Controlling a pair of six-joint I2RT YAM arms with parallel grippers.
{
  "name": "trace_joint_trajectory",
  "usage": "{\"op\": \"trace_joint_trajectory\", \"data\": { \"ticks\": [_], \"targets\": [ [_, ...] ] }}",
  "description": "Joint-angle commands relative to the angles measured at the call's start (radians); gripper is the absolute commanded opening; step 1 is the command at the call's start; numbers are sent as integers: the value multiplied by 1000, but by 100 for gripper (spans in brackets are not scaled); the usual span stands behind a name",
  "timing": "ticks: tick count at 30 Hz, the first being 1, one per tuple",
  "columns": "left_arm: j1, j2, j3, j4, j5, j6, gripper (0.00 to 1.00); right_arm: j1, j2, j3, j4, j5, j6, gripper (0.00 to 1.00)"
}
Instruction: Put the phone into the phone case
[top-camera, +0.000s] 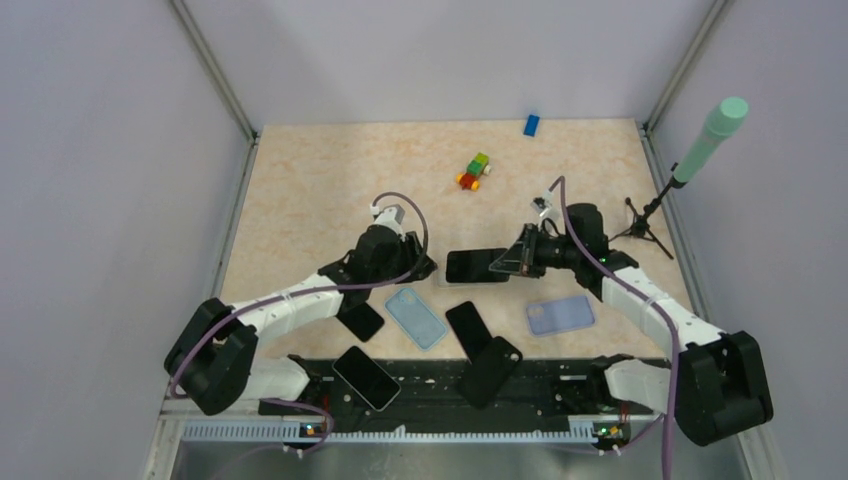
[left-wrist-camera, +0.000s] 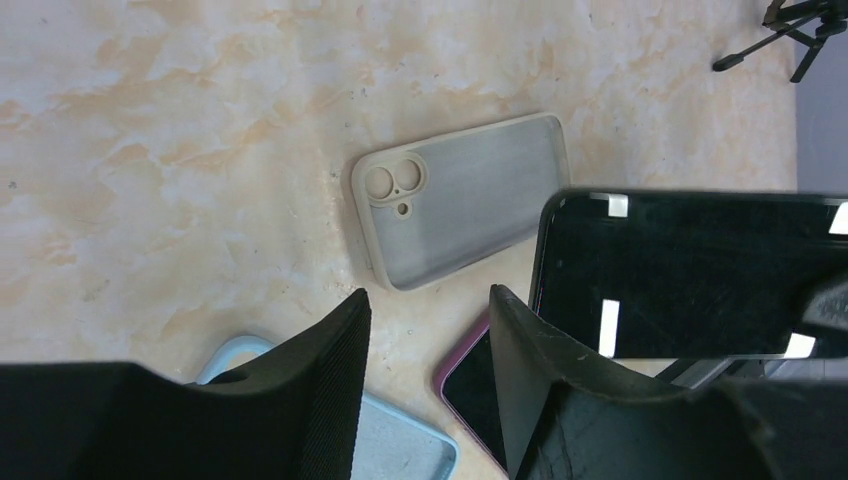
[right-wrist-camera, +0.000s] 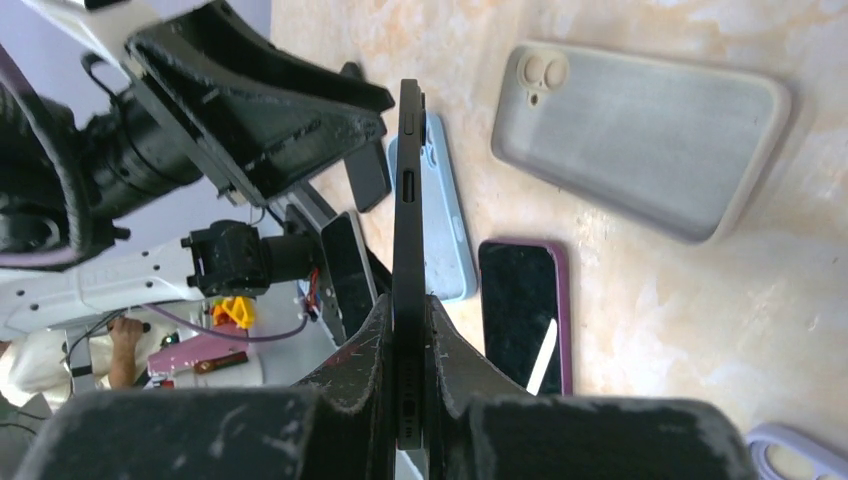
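Three cases lie empty on the table: a grey case (left-wrist-camera: 460, 200) mid-table, a light blue case (top-camera: 415, 317) nearer and to the left, and a lavender case (top-camera: 560, 314) nearer and to the right. The right gripper (right-wrist-camera: 408, 312) clenches the black phone (right-wrist-camera: 408, 190) by its flat faces, aloft near the grey case. The left gripper (left-wrist-camera: 428, 298) is released, grasping nothing, just beside the phone's left end. A purple-rimmed phone (right-wrist-camera: 520, 310) lies flat. Perhaps three more dark handsets (top-camera: 365, 378) lie by the arm bases, though one may be a case.

Top view far; wrist views close, share grey case (left-wrist-camera: 462, 200).
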Motion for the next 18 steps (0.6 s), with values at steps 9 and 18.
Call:
{"op": "trace_joint_trajectory", "data": {
  "ticks": [9, 18],
  "targets": [
    [7, 36, 9, 107, 49, 52, 48, -28, 251, 277, -145, -33, -135, 0],
    [8, 98, 22, 95, 70, 59, 47, -29, 431, 335, -172, -80, -172, 0]
  ]
}}
